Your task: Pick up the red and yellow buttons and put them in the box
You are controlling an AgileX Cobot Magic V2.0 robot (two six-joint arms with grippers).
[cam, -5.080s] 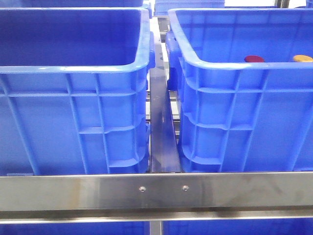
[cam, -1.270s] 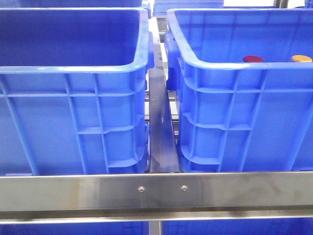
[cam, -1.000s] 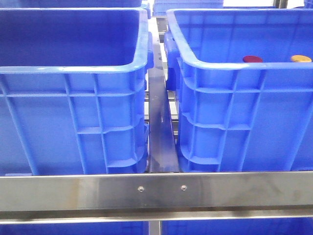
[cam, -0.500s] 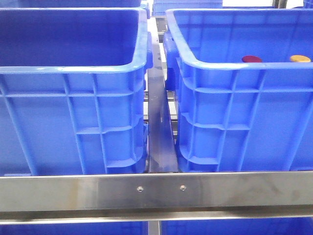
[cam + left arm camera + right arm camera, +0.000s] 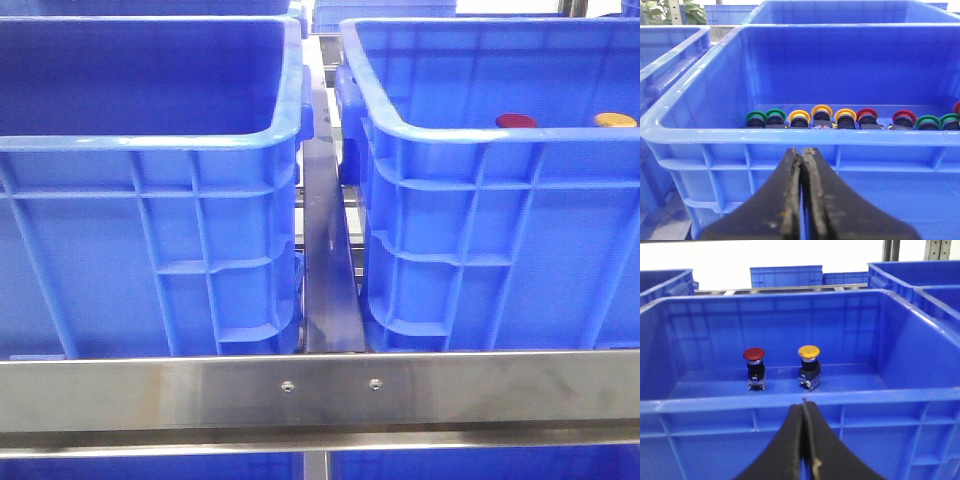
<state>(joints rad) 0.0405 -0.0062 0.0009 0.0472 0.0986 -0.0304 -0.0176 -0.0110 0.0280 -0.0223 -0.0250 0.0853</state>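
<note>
Box [image 5: 790, 405], a deep blue crate, holds the red button [image 5: 754, 354] and yellow button [image 5: 809, 352] standing side by side near its far wall. Right claw [image 5: 804, 440] and left claw [image 5: 801, 200] both pressed together, empty, outside crate rims.

red button [image 5: 754, 354]: dark red domed cap on black body, upright on floor of right crate; cap just shows over rim in front view [image 5: 517, 121]
yellow button [image 5: 809, 351]: yellow-orange cap, upright, beside the red, apart
box [image 5: 150, 140]: right blue crate; deep, ribbed walls, rolled rim
</note>
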